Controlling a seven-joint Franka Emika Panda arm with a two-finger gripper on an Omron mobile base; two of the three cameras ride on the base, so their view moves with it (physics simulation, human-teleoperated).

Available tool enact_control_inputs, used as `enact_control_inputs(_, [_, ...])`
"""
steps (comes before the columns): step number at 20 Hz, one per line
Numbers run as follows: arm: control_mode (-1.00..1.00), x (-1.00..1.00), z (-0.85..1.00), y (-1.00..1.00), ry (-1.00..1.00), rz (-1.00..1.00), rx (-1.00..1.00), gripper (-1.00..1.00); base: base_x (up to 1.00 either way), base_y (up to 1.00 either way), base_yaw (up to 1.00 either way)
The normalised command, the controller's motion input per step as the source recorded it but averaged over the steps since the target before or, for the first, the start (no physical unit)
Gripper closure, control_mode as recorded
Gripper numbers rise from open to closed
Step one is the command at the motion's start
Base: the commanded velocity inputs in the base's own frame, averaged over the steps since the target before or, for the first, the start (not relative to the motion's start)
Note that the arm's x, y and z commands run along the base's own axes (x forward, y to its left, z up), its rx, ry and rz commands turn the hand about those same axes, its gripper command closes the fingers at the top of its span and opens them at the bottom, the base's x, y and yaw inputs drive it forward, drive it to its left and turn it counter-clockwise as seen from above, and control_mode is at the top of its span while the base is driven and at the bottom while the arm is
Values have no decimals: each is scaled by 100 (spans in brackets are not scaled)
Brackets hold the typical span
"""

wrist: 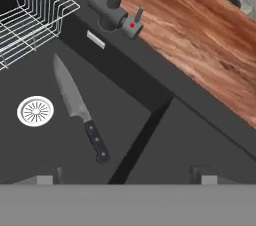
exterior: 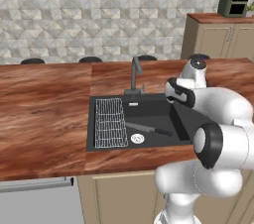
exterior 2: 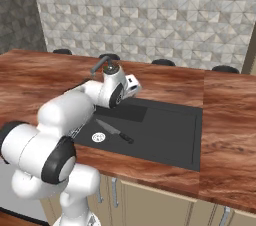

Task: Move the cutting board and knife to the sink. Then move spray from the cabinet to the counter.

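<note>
Knife (wrist: 75,105) lies flat on sink (exterior: 106,143) floor, beside round drain (wrist: 35,111), wire rack (wrist: 30,5) further off. Long axis diagonal in hand view — blade tip toward rack, black handle toward gripper (wrist: 125,177). Gripper hovers above basin, fingers spread wide, holding nothing. Dark slab under hand — sink's own side wall and drainboard. Spray likely next; cabinet lies elsewhere.

Matt black sink (wrist: 165,135), wire-metal rack (wrist: 30,10), glossy wood-grain counter (wrist: 200,45).
</note>
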Motion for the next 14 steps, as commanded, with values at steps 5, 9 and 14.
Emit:
enact_control_inputs(5, [-100,-21,100,0,6,-30,12,-100,0,0,0])
enact_control_inputs(9, [-100,-48,85,-11,3,-33,5,-100,0,0,0])
enact_control_inputs(14, [-100,-90,11,-10,0,-32,18,-100,0,0,0])
